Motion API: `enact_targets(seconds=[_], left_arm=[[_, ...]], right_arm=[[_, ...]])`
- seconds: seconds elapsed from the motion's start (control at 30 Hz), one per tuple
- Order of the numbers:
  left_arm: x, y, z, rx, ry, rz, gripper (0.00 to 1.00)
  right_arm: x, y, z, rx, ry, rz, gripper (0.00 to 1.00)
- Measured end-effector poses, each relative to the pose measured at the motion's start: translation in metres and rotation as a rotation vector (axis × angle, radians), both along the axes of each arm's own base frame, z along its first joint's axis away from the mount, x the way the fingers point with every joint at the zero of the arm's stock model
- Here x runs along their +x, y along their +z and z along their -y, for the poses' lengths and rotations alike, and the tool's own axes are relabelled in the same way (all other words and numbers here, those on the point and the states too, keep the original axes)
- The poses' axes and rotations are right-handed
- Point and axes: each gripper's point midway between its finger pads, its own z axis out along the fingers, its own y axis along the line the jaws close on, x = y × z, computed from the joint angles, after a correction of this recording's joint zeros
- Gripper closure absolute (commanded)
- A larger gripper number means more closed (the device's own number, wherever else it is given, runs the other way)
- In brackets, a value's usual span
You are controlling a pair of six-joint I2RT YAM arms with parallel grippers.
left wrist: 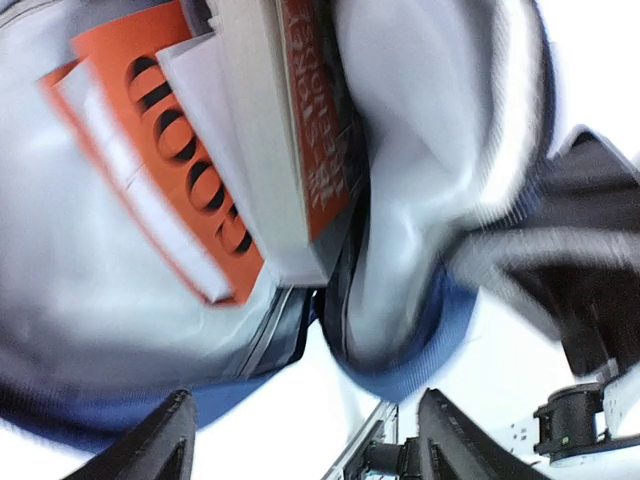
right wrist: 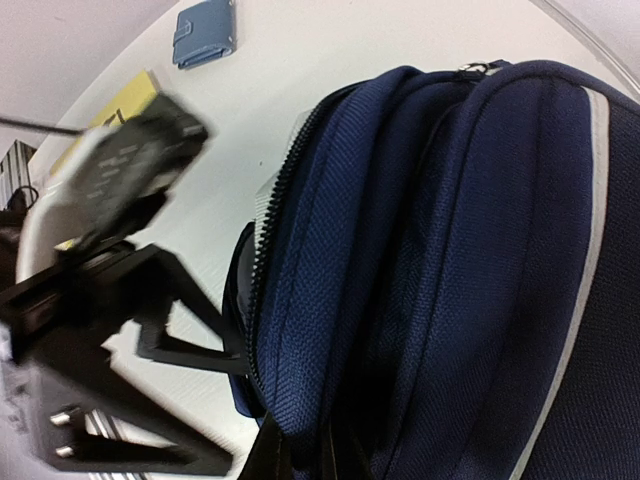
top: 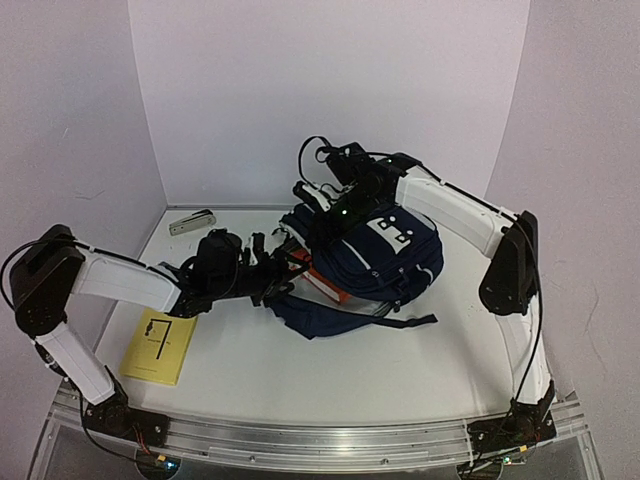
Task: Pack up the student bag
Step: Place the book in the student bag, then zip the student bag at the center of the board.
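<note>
White table (top: 400, 370) carries bag (top: 385, 262), yellow booklet (top: 160, 345), small case (top: 192, 222). Orange book (left wrist: 170, 160) inside reads "GOOD". Left gripper (left wrist: 305, 400) gapes, empty; right gripper (top: 318, 200) is closed at the bag's top.

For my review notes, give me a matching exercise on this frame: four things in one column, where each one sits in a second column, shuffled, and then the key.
Things:
1. orange book
2. yellow booklet
3. small blue wallet
4. student bag

Places:
A. lying flat at the front left of the table
B. far left, close to the back wall
C. inside the bag's open mouth
D. lying on its side in the middle of the table

Pairs: 1-C, 2-A, 3-B, 4-D
</note>
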Motion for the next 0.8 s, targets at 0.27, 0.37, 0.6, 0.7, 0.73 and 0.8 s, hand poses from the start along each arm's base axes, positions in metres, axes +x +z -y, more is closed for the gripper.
enact_targets(seconds=[0.27, 0.37, 0.6, 0.7, 0.73, 0.8], left_arm=[[-0.015, -0.017, -0.048, 0.104, 0.074, -0.01, 0.07], [-0.009, -0.013, -0.072, 0.119, 0.12, 0.003, 0.01], [-0.001, -0.002, -0.099, 0.19, 0.137, 0.068, 0.0], [-0.001, -0.007, -0.099, 0.243, 0.084, 0.08, 0.01], [0.0, -0.008, -0.097, 0.261, 0.06, 0.087, 0.01], [0.002, -0.01, -0.091, 0.297, 0.006, 0.118, 0.04]], right_arm=[[-0.005, -0.033, -0.005, -0.005, 0.028, -0.048, 1.0], [-0.022, -0.064, 0.005, -0.052, 0.066, -0.091, 1.0], [-0.061, -0.082, 0.049, -0.143, 0.164, -0.084, 1.0], [-0.074, -0.072, 0.075, -0.182, 0.213, -0.069, 1.0], [-0.078, -0.07, 0.084, -0.198, 0.232, -0.066, 1.0], [-0.084, -0.065, 0.101, -0.227, 0.268, -0.056, 1.0]])
